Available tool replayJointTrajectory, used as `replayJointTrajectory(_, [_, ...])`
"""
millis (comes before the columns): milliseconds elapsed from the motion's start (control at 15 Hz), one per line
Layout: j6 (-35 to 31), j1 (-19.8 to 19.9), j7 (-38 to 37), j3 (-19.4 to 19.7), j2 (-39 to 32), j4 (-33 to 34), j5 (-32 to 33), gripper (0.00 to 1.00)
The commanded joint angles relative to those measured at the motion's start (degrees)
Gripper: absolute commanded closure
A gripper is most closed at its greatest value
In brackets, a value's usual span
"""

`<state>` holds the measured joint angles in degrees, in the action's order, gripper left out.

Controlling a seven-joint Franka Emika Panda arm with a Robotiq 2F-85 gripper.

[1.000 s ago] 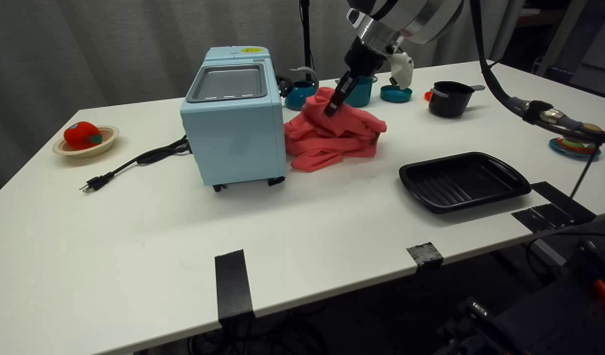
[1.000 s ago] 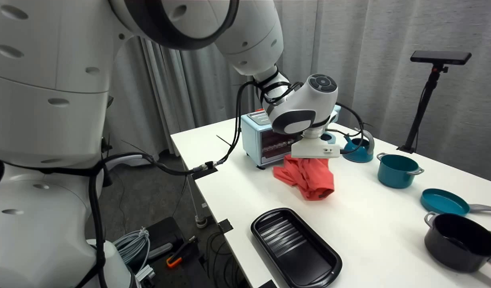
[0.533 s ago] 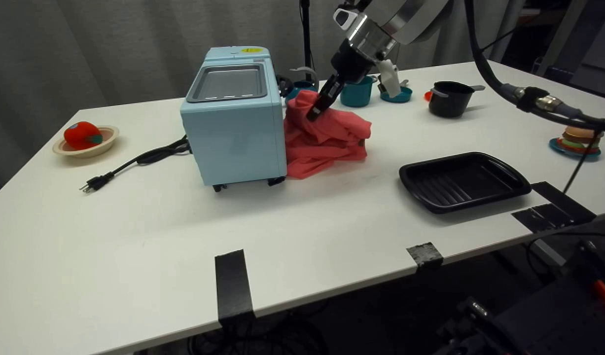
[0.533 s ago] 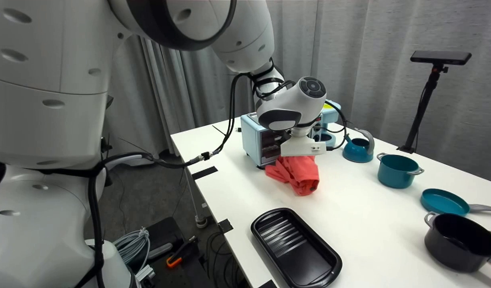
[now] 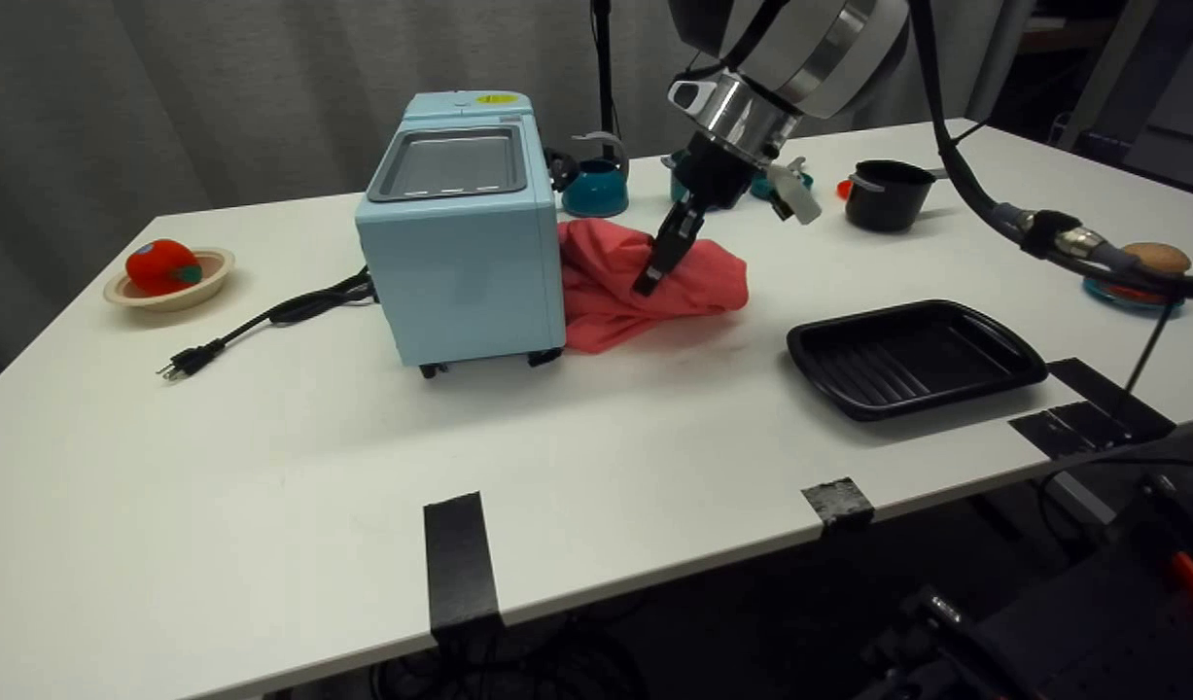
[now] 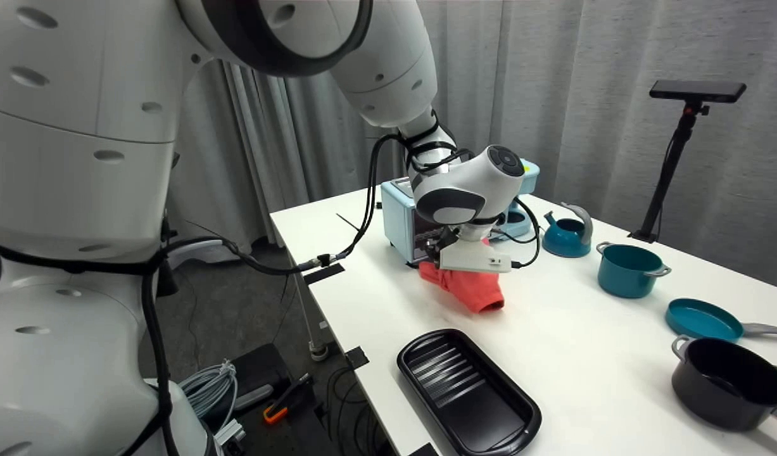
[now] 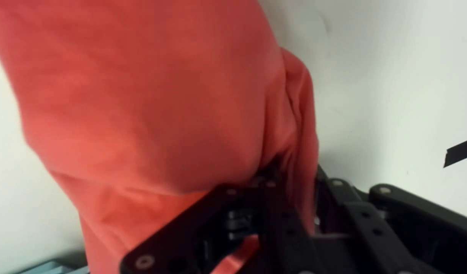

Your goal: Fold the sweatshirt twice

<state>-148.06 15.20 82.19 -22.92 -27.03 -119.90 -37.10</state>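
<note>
Sweatshirt (image 5: 606, 280) rumpled on tbl (image 5: 295, 486) w/ pincer (image 7: 297, 173) parted around a fold.

Soft light brightens the tabletop (image 5: 635, 428), while the wrist view blurs the sweatshirt (image 7: 161, 106) (shadowed across its middle).

Bent white arm (image 6: 388, 73), tilted wrist (image 6: 470, 189), pincer (image 7: 297, 174) slanting downward, fingers (image 7: 339, 192) slightly parted

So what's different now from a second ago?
The gripper has moved down and slightly toward the toaster oven, bringing the red sweatshirt along: its raised peak has sunk into a lower heap. The fingers stand on either side of a strip of it; I can't tell whether it has been let go. The toaster oven, black tray, black pot and teal pot are where they were.
</note>
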Motion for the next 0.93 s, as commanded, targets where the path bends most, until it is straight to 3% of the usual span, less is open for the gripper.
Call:
replayJointTrajectory(0, [3.9,-4.4,-3.5,5.4,1.9,-0.2,3.2,0.47])
replayJointTrajectory(400, [6.6,-6.7,-8.9,8.3,6.2,-1.2,6.7,0.02])
replayJointTrajectory(667, [7.8,-7.1,-10.0,8.9,8.6,-1.0,7.0,0.0])
replayJointTrajectory(867, [4.4,-6.9,-6.2,7.9,8.5,-0.9,4.0,0.0])
